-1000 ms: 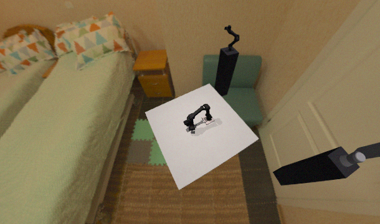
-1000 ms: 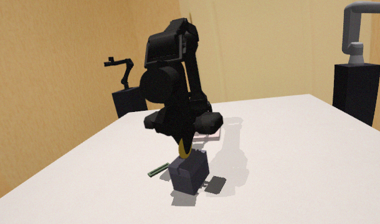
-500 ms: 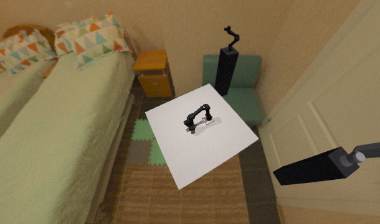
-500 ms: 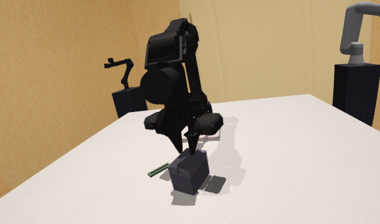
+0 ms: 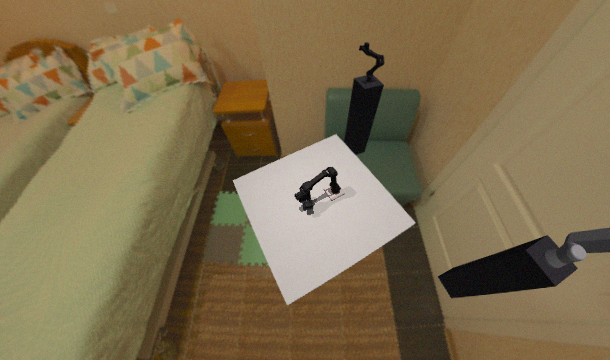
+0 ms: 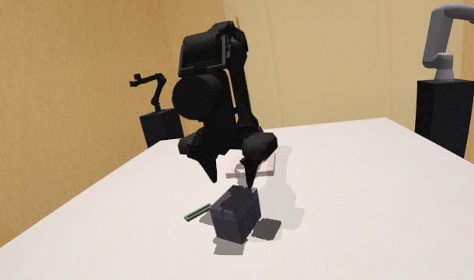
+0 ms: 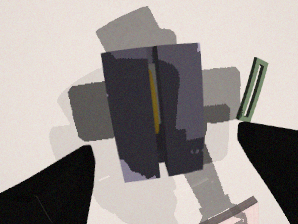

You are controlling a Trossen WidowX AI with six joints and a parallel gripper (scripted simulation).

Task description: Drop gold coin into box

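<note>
The grey box (image 6: 231,230) (image 7: 190,95) stands upright on the table, its slotted lid up. The gold coin (image 7: 155,102) shows as a thin gold strip within the slot in the wrist view, roughly in line with it. Nothing gold stands above the lid in the exterior view; how deep the coin sits is hidden. My gripper (image 6: 232,185) (image 7: 169,143) is open wide and empty, fingers pointing down just above the box, one fingertip on either side in the wrist view. The dark-green holder (image 6: 188,218) (image 7: 261,61) lies empty beside the box.
The white table (image 5: 325,250) (image 6: 124,233) carries everything. The pinkish base plate (image 6: 269,168) (image 7: 247,216) of my arm is behind the box in the exterior view. Two other arms stand on black pedestals (image 5: 363,115) (image 6: 444,113) off the table.
</note>
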